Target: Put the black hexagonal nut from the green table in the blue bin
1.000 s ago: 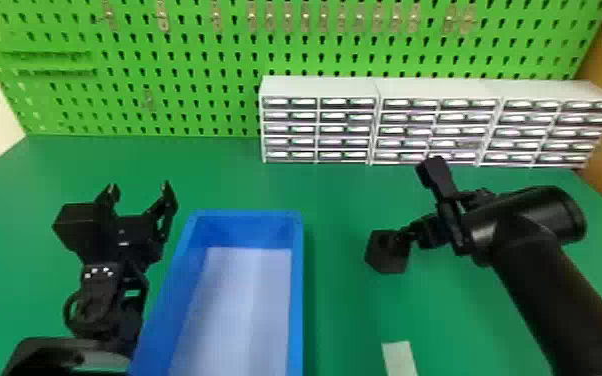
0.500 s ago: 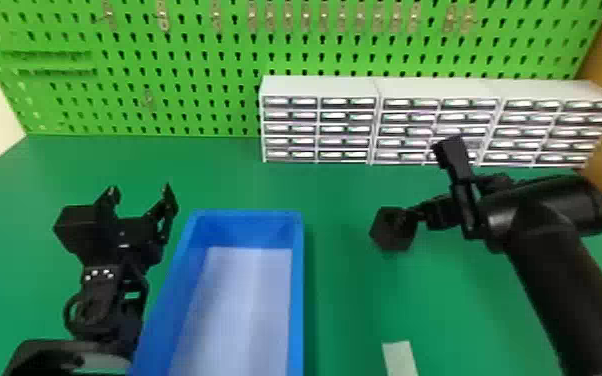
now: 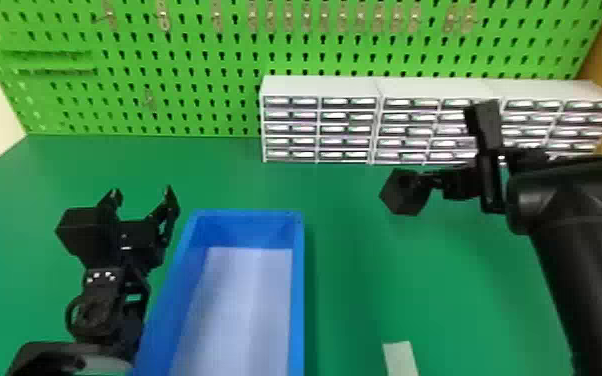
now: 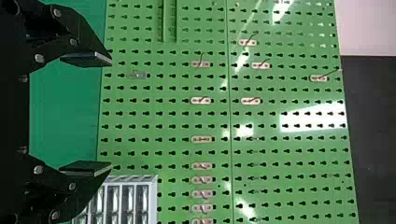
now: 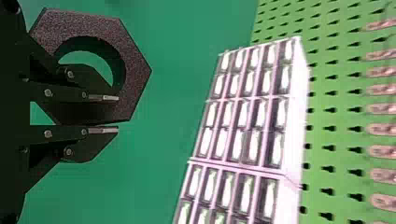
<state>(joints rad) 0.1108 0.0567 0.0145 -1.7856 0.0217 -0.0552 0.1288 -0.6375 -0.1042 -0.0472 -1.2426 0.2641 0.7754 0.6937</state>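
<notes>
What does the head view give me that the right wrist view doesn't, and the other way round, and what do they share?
Head view: the blue bin, the left claw standing open to the left of it, and a pale strip on the table.

Right wrist view: the green table seen through the black hexagonal nut's round hole, and two fingers closed on one wall of that nut.

Both: the nut, the right claw holding it, the green table, the white drawer units and the green pegboard.
</notes>
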